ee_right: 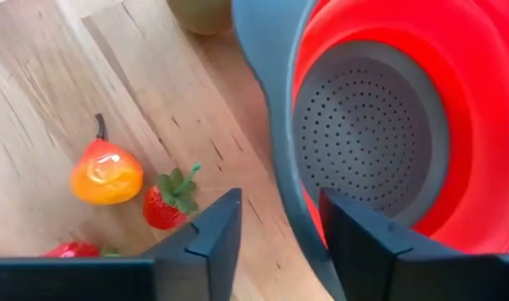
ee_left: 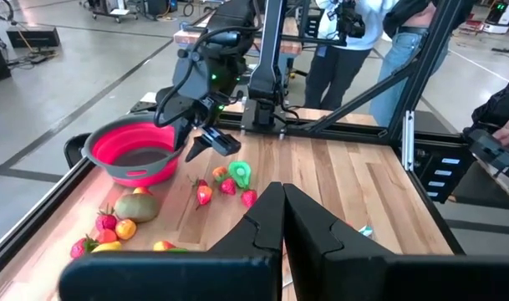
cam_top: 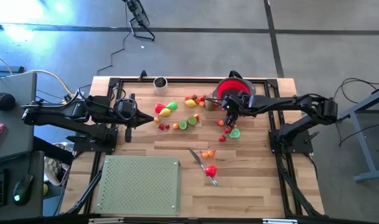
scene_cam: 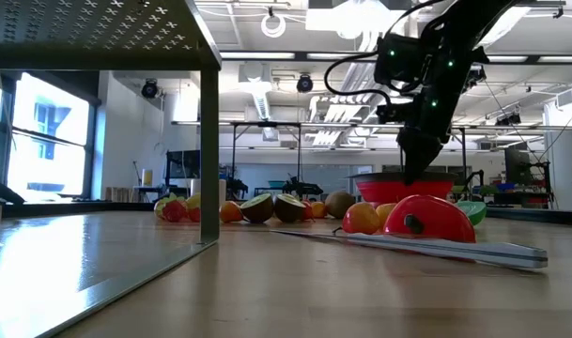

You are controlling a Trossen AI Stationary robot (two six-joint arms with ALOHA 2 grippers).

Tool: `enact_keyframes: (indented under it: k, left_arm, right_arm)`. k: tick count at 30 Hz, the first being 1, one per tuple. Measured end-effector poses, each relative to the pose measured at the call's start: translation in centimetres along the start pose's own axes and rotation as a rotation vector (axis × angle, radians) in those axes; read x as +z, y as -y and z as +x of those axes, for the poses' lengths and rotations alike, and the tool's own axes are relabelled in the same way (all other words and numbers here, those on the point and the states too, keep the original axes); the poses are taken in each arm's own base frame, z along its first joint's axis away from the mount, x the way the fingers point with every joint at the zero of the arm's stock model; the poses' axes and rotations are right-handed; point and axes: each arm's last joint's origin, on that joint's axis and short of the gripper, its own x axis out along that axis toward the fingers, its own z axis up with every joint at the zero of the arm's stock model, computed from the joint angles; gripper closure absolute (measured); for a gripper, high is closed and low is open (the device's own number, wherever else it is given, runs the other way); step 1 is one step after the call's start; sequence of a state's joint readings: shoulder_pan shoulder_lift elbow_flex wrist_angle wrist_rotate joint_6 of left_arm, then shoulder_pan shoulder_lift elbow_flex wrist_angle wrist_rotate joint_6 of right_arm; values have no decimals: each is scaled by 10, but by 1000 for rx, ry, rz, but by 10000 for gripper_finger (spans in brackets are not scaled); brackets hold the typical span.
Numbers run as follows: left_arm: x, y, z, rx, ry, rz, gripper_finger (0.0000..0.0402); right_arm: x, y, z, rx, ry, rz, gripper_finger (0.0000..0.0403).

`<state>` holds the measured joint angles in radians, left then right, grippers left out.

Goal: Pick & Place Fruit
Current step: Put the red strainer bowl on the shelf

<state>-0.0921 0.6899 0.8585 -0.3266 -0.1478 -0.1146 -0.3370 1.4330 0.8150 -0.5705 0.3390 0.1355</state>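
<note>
Fruit (cam_top: 188,115) lies scattered across my worktop (cam_top: 251,186) from above, beside the red strainer (cam_top: 229,88). At my right wrist, the right pincer (ee_right: 277,219) hangs open, empty, over the strainer's grey rim, a strawberry (ee_right: 164,206) and orange pear (ee_right: 106,172) nearby. My left pincer (ee_left: 282,219) is closed, waiting.

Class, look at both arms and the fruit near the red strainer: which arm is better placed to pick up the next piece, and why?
The right. The right gripper hangs open, empty, beside the red strainer, with a strawberry and an orange pear just below it. The left gripper is shut and waits at the table's left side, farther from them.
</note>
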Motion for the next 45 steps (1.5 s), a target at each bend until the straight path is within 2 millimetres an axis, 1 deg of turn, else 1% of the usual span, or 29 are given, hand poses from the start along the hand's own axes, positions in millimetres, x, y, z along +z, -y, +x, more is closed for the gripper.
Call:
enact_keyframes:
  k: [10,12,27,32,36,42,45]
  left_arm:
    - [-3,0,0,4,-26,-10,402]
    - [-3,0,0,5,-30,-17,402]
    - [-3,0,0,6,-32,-20,402]
    - [-3,0,0,6,-30,-21,402]
    - [-3,0,0,9,-25,-21,402]
    - [-2,0,0,8,-23,-19,402]
    - [0,0,-1,5,-2,42,402]
  right_arm:
    - [0,0,0,0,3,2,364]
    - [1,0,0,-6,7,-3,379]
    - [1,1,0,-32,16,-1,381]
    - [2,0,-5,-28,31,3,381]
    - [14,2,-17,-33,67,10,383]
    - [41,7,-39,-20,168,30,384]
    - [54,9,-50,-16,220,23,384]
